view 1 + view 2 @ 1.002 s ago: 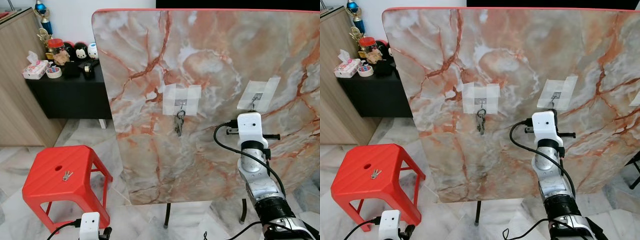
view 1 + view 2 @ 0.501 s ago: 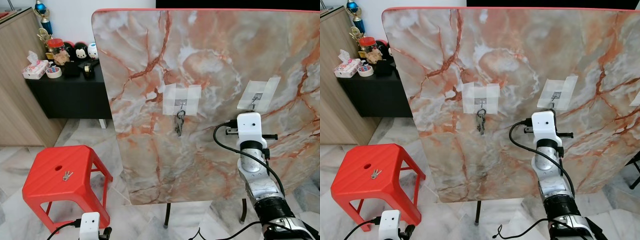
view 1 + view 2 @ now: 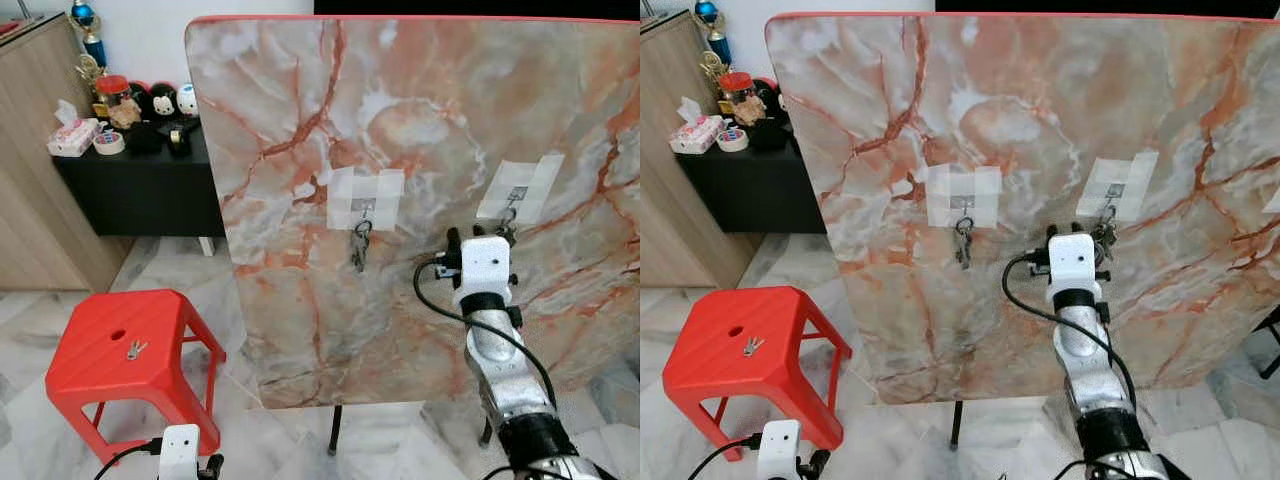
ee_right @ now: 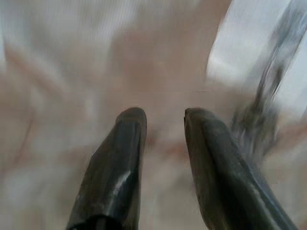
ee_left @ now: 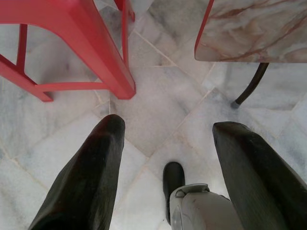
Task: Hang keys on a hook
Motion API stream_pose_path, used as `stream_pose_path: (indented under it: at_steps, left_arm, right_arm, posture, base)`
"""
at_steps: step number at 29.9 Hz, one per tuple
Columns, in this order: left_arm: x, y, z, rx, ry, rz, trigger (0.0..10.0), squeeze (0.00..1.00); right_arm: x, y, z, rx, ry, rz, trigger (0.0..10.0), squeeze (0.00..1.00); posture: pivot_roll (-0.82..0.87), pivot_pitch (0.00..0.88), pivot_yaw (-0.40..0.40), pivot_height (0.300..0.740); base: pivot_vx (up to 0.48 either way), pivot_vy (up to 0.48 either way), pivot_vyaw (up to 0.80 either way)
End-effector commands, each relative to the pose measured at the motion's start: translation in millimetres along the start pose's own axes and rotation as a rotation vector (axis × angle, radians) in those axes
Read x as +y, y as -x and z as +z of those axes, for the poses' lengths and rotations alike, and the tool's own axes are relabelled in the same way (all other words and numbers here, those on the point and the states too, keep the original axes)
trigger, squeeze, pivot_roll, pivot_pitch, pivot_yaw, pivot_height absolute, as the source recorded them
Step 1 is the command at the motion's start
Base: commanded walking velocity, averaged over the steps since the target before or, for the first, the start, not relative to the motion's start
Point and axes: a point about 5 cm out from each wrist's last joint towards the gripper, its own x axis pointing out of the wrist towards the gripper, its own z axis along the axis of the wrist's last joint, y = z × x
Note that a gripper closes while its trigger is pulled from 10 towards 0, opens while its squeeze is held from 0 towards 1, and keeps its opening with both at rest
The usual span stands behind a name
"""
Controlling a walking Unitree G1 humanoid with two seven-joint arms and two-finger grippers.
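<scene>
Right claw beside freshly hung keys

Right claw (image 4: 160, 120), fingers narrowly parted and empty, sits just beside the silver key bunch (image 3: 1103, 236) hanging from the taped hook (image 3: 1111, 197) on the upright marble-patterned board (image 3: 1040, 120); a sideways brush could knock the bunch off. Left claw (image 5: 165, 143) hangs wide, idle.

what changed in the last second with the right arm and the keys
The right end effector swung toward the robot's left and drew back from the right-hand hook; a key bunch now hangs there, and the fingers are empty and apart, so it was let go. The other hung keys, the keys on the red stool and the left end effector stayed put.
</scene>
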Motion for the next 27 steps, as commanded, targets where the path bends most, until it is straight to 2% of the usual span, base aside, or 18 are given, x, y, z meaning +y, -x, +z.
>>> stream_pose_path:
  at_steps: [1,3,5,7,10,12,15,16,20,21,22,23,24,25,27]
  left_arm:
    - [-1.8,1.3,-5,0.016,0.0,-0.004,10.0,0.0]
    - [-1.8,1.3,-4,0.016,0.002,-0.004,10.0,0.0]
    - [-1.6,1.3,-4,0.016,0.003,-0.003,10.0,0.0]
    - [-0.5,1.2,-4,0.015,0.004,0.0,10.0,0.0]
    - [0.1,1.2,-4,0.015,0.004,0.002,10.0,0.0]
    - [2.0,1.2,-4,0.016,-0.001,0.003,10.0,0.0]
    - [3.1,1.3,-4,0.024,-0.021,-0.007,10.0,0.0]
    - [3.1,1.3,-4,0.024,-0.021,-0.007,10.0,0.0]
    - [4.1,1.6,-5,0.031,-0.029,-0.011,10.0,0.0]
    - [4.1,1.6,-5,0.031,-0.029,-0.011,10.0,0.0]
    - [4.7,1.6,-5,0.034,-0.036,-0.012,10.0,0.0]
    - [4.7,1.6,-5,0.034,-0.036,-0.012,10.0,0.0]
    - [5.6,1.6,-5,0.038,-0.041,-0.013,10.0,0.0]
    - [5.6,1.6,-5,0.038,-0.041,-0.013,10.0,0.0]
    - [6.6,1.6,-5,0.04,-0.042,-0.013,10.0,0.0]
  right_arm:
    - [-4.8,7.5,-24,0.129,-0.045,-0.022,10.0,0.0]
    - [-7.5,20.7,-54,0.287,-0.082,-0.033,10.0,0.0]
    - [-8.1,24.6,-61,0.323,-0.083,-0.036,10.0,0.0]
    - [-6.7,42.8,-87,0.456,-0.152,-0.042,10.0,0.0]
    - [-5.4,52.0,-98,0.512,-0.189,-0.051,10.0,0.0]
    - [2.3,75.8,-121,0.634,-0.289,-0.051,10.0,0.0]
    - [16.2,111.6,-147,0.814,-0.318,-0.006,10.0,0.0]
    - [16.2,111.6,-147,0.814,-0.318,-0.006,10.0,0.0]
    - [27.0,146.1,-165,0.949,-0.266,0.067,10.0,0.0]
    - [27.0,146.1,-165,0.949,-0.266,0.067,10.0,0.0]
    - [26.8,159.9,-171,0.996,-0.272,0.056,10.0,0.0]
    - [26.8,159.9,-171,0.996,-0.272,0.056,10.0,0.0]
    - [22.0,183.6,-181,1.083,-0.279,-0.004,10.0,0.0]
    - [22.0,183.6,-181,1.083,-0.279,-0.004,10.0,0.0]
    - [15.9,195.9,-186,1.128,-0.29,-0.07,10.0,0.0]
  posture:
    - [0.06,0.0,-0.057,0.74]
    - [0.06,0.0,-0.061,0.74]
    - [0.06,0.0,-0.061,0.74]
    - [0.06,0.0,-0.061,0.74]
    - [0.06,0.0,-0.059,0.74]
    - [0.05,0.0,-0.047,0.74]
    - [0.04,0.0,-0.033,0.74]
    - [0.04,0.0,-0.033,0.74]
    - [0.04,0.0,-0.022,0.74]
    - [0.04,0.0,-0.022,0.74]
    - [0.04,0.0,-0.022,0.74]
    - [0.04,0.0,-0.022,0.74]
    - [0.05,0.0,-0.013,0.74]
    - [0.05,0.0,-0.013,0.74]
    - [0.05,0.0,-0.008,0.74]
  base:
    - [0.0,0.0,0.0]
    - [0.0,0.0,0.0]
    - [0.0,0.0,0.0]
    - [0.0,0.0,0.0]
    - [0.0,0.0,0.0]
    - [0.0,0.0,0.0]
    - [0.0,0.0,0.0]
    - [0.0,0.0,0.0]
    - [0.0,0.0,0.0]
    - [0.0,0.0,0.0]
    - [0.0,0.0,0.0]
    - [0.0,0.0,0.0]
    - [0.0,0.0,0.0]
    - [0.0,0.0,0.0]
    - [0.0,0.0,0.0]
